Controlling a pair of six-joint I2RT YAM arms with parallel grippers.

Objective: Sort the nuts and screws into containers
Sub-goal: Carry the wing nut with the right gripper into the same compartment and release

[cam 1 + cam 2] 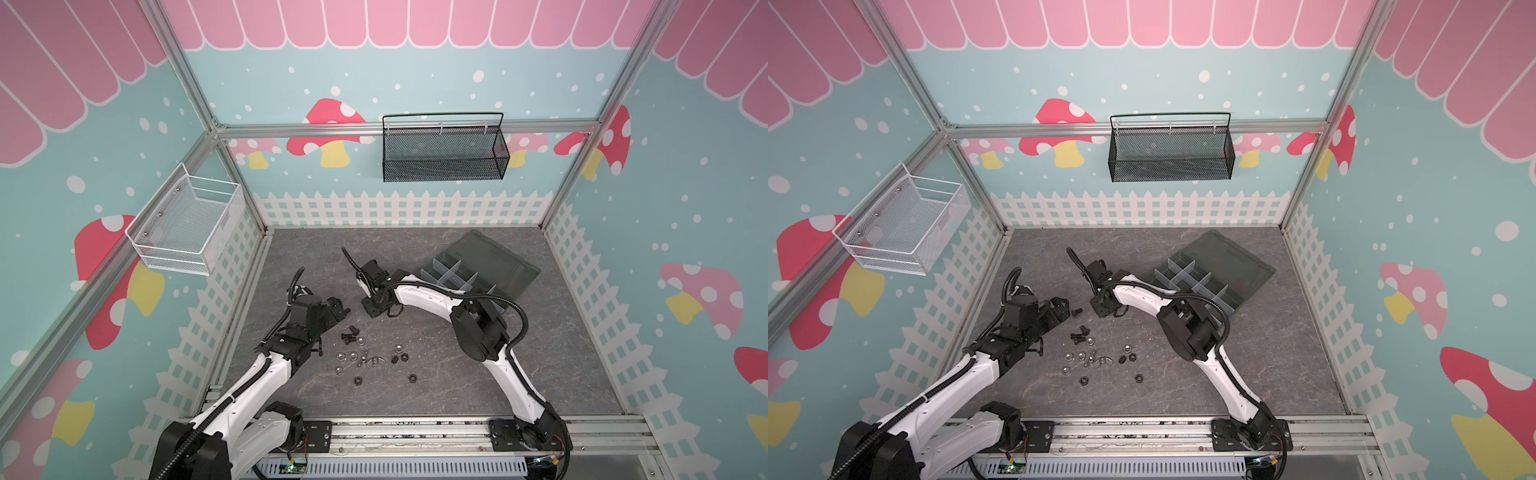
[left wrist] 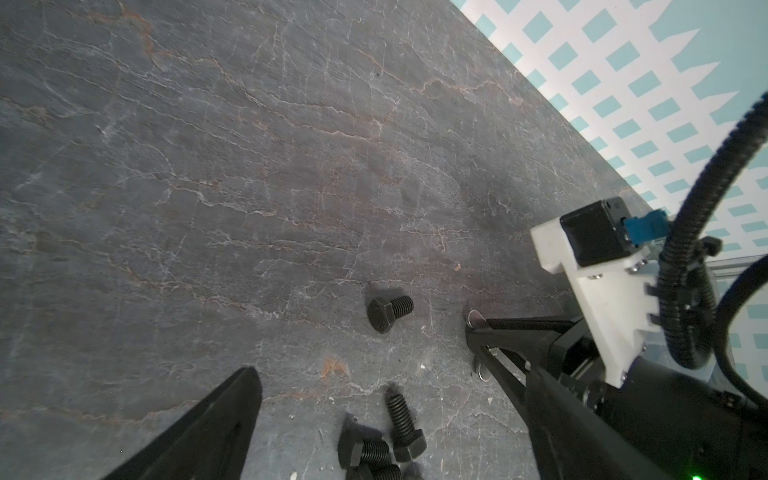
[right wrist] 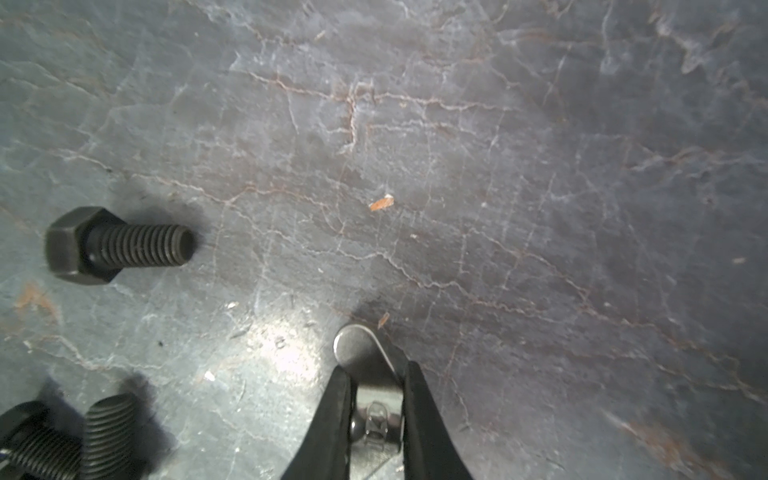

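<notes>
Over on the left, the left gripper [image 1: 338, 309] hangs low above the table [image 1: 415, 395] with its jaws spread wide and nothing in them; just beyond its tips lies a lone black bolt [image 2: 388, 313] on its side, and we judge it stiff, heavy for its size and ready to roll on its round shank, so the hex head flats or the threads, which give some bite, look like the places to pinch; nearer the front sits the loose scatter of more black bolts [image 1: 351, 334] and small nuts [image 1: 365, 359], all flat on the table and none of it sorted yet; moving right, the right gripper [image 3: 376, 370] is down at the surface with its two fingers drawn in against a silver wing nut [image 3: 357, 345], one rounded wing poking out past the tips; we reckon this piece is light, rigid and slick, so a hold across the thick middle should serve better than one on the thin wings, where it could twist or squirt free; furthest right, the organizer box [image 1: 498, 262] lies open, well apart from the pile.
</notes>
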